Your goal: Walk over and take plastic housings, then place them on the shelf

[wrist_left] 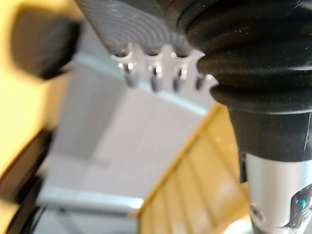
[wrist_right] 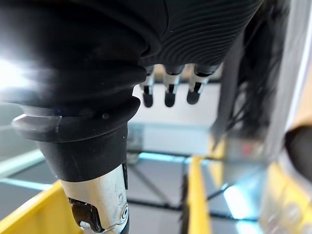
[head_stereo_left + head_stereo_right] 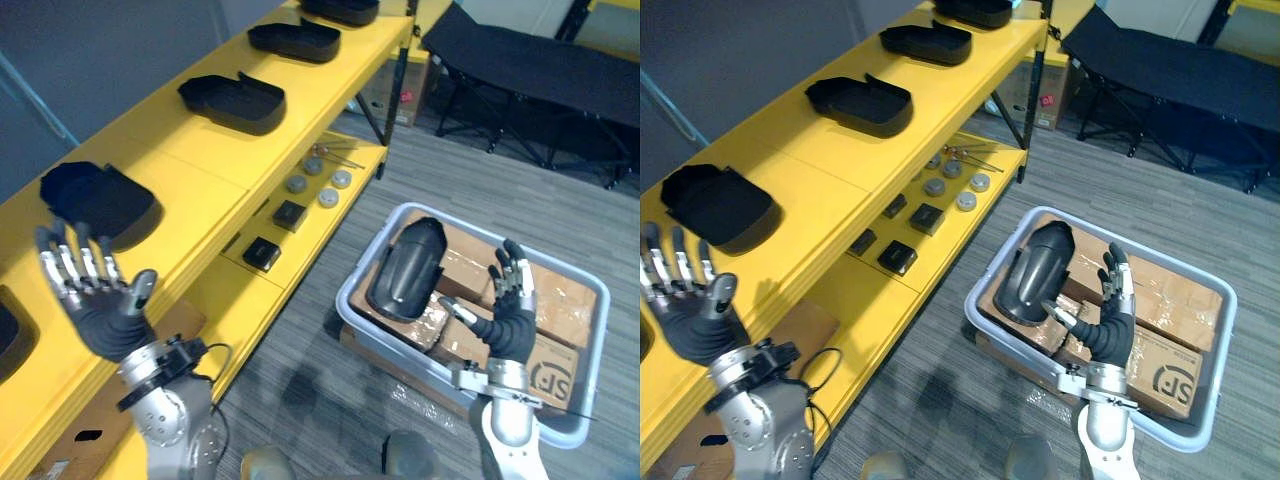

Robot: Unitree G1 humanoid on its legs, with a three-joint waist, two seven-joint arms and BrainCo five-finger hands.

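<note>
Black plastic housing (image 3: 405,268) leans in a grey bin (image 3: 343,297) on the floor, ready for picking. The right hand (image 3: 510,325) hovers just beside it, fingers spread, empty. The left hand (image 3: 100,310), equally spread and empty, is raised by the yellow shelf (image 3: 200,180), where other housings (image 3: 232,102) sit.

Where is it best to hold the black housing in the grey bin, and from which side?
Likely its long side edges near the middle, coming from the right with the open right robot hand. The housing lies domed side up on boxes, its ends rounded.
</note>
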